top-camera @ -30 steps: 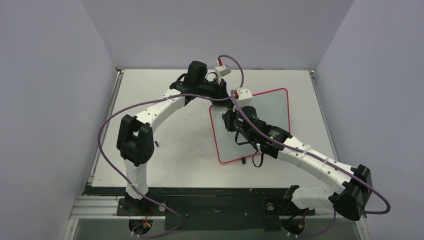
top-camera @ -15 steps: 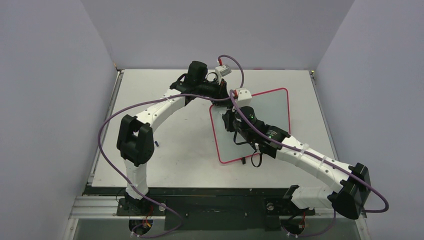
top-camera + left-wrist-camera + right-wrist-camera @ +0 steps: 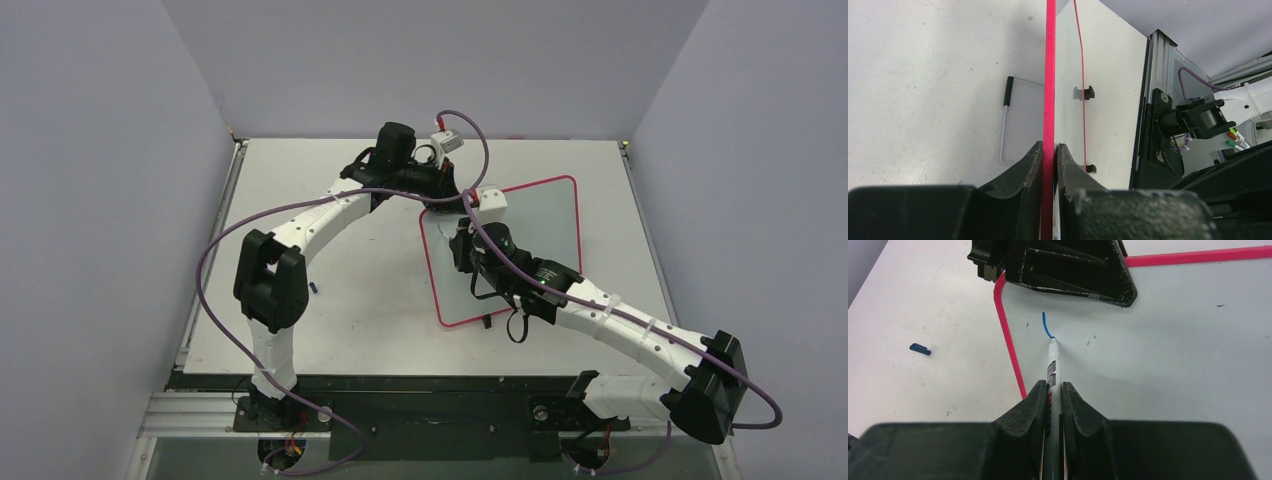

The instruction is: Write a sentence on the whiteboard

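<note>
Whiteboard [image 3: 545, 215], thin, stiff and glossy, sat toward the right of the table [image 3: 330, 260]. Left gripper [image 3: 1049, 160] clamped its pink frame [image 3: 1010, 350], likely the best hold against sliding. Right gripper [image 3: 1054, 390] clenched a light marker [image 3: 1053, 362], tip at the first blue stroke of the sentence [image 3: 1046, 326].

The whiteboard [image 3: 540, 215] is showing glossy white inside a thin pink-red frame at centre right of the top view. On it, in the upper middle of the right wrist view, a short curved blue stroke [image 3: 1046, 326] is standing out among a few tiny dark specks. The pen [image 3: 1053, 362] is showing a white barrel with black and red markings. The right gripper [image 3: 1053, 385] and left gripper [image 3: 1049, 146] are both looking matte black. A small blue cap [image 3: 920, 349] is lying on the off-white table [image 3: 340, 290]. The arms are showing white links with black joints, and purple cables [image 3: 205, 285] are looping over them.
</note>
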Available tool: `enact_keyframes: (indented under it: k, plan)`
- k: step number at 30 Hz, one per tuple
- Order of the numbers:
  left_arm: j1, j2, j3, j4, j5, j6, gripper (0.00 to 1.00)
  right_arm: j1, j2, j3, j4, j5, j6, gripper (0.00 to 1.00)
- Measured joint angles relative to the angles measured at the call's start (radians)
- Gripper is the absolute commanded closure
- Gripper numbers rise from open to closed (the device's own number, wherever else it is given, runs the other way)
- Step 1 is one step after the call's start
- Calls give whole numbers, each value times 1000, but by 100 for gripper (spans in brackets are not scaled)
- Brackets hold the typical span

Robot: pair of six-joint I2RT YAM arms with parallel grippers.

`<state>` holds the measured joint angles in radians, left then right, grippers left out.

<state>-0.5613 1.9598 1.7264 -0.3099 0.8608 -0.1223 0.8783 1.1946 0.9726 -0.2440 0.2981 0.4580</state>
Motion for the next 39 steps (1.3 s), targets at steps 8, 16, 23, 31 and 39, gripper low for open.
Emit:
enact_keyframes:
  k: [8, 16, 23, 31, 39]
  plan:
    - [-1, 0, 0, 0, -3, 3, 100, 0, -4, 0, -5, 42, 3, 100]
    - [-6, -3, 0, 0, -12, 6, 100, -10, -3, 18, -19, 60, 3, 100]
    - [-15, -10, 0, -1, -20, 11, 100, -25, 2, 55, -19, 78, 2, 100]
    - [-15, -10, 0, -2, -24, 14, 100, -28, 8, 60, -19, 79, 2, 100]
    - [-15, -10, 0, -2, -29, 15, 100, -28, -4, 29, -10, 71, 15, 100]
